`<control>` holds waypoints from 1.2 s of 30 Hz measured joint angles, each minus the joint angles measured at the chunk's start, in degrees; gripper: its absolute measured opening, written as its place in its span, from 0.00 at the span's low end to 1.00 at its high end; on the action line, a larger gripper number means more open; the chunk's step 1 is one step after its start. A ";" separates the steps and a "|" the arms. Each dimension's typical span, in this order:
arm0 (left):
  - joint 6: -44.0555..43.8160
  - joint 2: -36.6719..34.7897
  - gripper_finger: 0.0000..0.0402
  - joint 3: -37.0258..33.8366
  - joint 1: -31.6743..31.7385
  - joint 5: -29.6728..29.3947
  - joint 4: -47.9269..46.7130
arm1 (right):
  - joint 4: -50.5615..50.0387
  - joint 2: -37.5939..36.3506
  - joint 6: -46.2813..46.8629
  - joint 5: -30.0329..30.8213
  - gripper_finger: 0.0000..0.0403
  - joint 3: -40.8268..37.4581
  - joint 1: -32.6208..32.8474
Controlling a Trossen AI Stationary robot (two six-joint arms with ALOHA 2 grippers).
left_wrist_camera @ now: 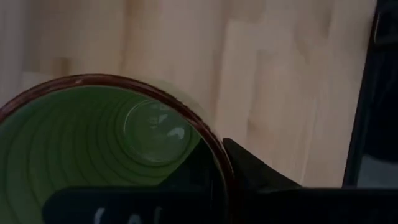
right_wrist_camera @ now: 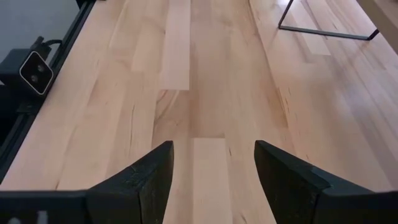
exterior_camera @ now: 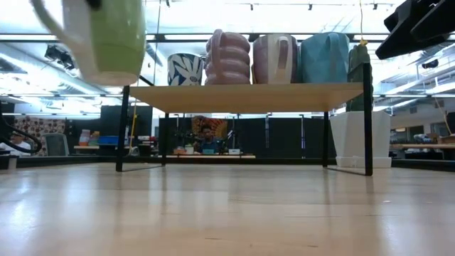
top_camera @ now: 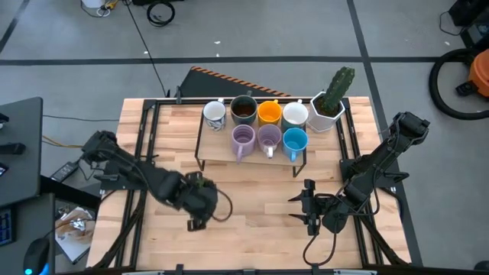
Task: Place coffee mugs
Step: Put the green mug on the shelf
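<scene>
A green mug (exterior_camera: 106,39) with a dark rim hangs in the air over the table's near left part, and my left gripper (top_camera: 199,200) is shut on it. In the high view the gripper hides most of the mug. Seven more mugs stand on a low wooden shelf (top_camera: 252,155) at the far middle: a patterned white one (top_camera: 215,114), a dark brown one (top_camera: 244,109), an orange one (top_camera: 269,113), a white one (top_camera: 295,114), two lavender ones (top_camera: 243,139) (top_camera: 269,137) and a blue one (top_camera: 295,140). My right gripper (right_wrist_camera: 211,155) waits open above bare table at the near right. My left gripper holds the green mug by its wall at the rim (left_wrist_camera: 219,149), one finger (left_wrist_camera: 186,183) inside the mug and the other (left_wrist_camera: 258,171) outside. The fingers come steeply from above. The mug hangs below them, mouth up, lifted clear of the table.
A white pot with a green cactus (top_camera: 330,103) stands right of the shelf. The shelf rests on thin black legs (exterior_camera: 367,121), with open space under it. Bare wooden table (top_camera: 252,214) lies between the two grippers and in front of the shelf. Black rails run along both table sides.
</scene>
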 joint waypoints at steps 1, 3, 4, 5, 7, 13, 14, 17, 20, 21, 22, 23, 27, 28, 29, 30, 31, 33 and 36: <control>-0.26 -0.71 0.07 0.11 1.12 0.02 -0.25 | 0.01 0.00 0.00 0.00 0.57 0.00 -0.04; -1.19 -2.11 0.07 0.20 4.12 0.27 -1.08 | 0.02 0.00 0.00 0.02 0.57 0.00 -0.20; -1.31 -2.62 0.07 0.22 5.85 0.43 -1.24 | 0.05 0.00 0.00 0.00 0.57 0.00 -0.39; -1.41 -2.77 0.07 0.32 7.71 0.72 -1.20 | 0.16 0.00 0.00 0.00 0.57 0.00 -0.47; -1.13 -2.43 0.07 0.85 11.37 2.60 -1.73 | 0.42 0.00 0.00 -0.01 0.57 0.00 -0.74; 3.44 -1.57 0.07 4.83 18.28 5.28 -2.74 | 0.28 0.00 -0.02 -0.15 0.57 0.00 -0.89; 3.73 -1.57 0.07 5.52 18.97 5.31 -3.27 | 0.15 0.00 -0.02 -0.17 0.57 0.00 -0.89; 5.28 -1.57 0.07 8.18 20.23 5.25 -4.78 | 0.31 0.00 -0.02 -0.14 0.57 0.00 -0.91; 7.17 -1.55 0.07 9.83 21.18 5.55 -6.76 | 0.31 0.00 -0.28 -0.13 0.57 0.00 -1.24; 7.77 -1.53 0.07 10.55 21.43 5.87 -7.04 | 0.35 0.00 -0.35 -0.13 0.57 0.00 -1.43; 8.29 -1.52 0.07 11.16 21.68 5.79 -7.48 | 0.35 0.00 -0.42 -0.13 0.57 0.00 -1.73; 9.06 -1.59 0.07 11.57 22.12 5.71 -8.16 | 0.35 0.00 -0.46 -0.13 0.57 0.00 -1.99; 11.83 -1.50 0.07 11.57 24.43 5.87 -8.91 | 0.45 0.00 -1.39 -0.15 0.57 0.00 -2.92; 12.75 -1.49 0.07 11.57 25.08 5.75 -8.89 | 0.68 0.00 -1.54 -0.15 0.57 0.00 -3.16; 13.88 -1.20 0.07 11.59 25.92 5.66 -8.89 | 0.88 0.00 -1.63 -0.15 0.57 0.00 -3.44; 14.86 -0.93 0.07 11.59 26.79 5.64 -8.81 | 0.90 0.00 -1.84 -0.15 0.57 0.00 -3.71; 15.84 -0.66 0.07 11.55 27.67 5.70 -8.75 | 0.99 0.00 -2.16 -0.16 0.57 0.00 -3.92; 18.25 -0.04 0.07 11.54 29.33 6.10 -8.63 | 1.70 0.00 -2.60 -0.36 0.57 0.01 -4.51; 20.96 1.01 0.07 11.56 31.71 7.35 -8.54 | 2.26 -0.05 -3.04 -0.80 0.57 0.04 -4.72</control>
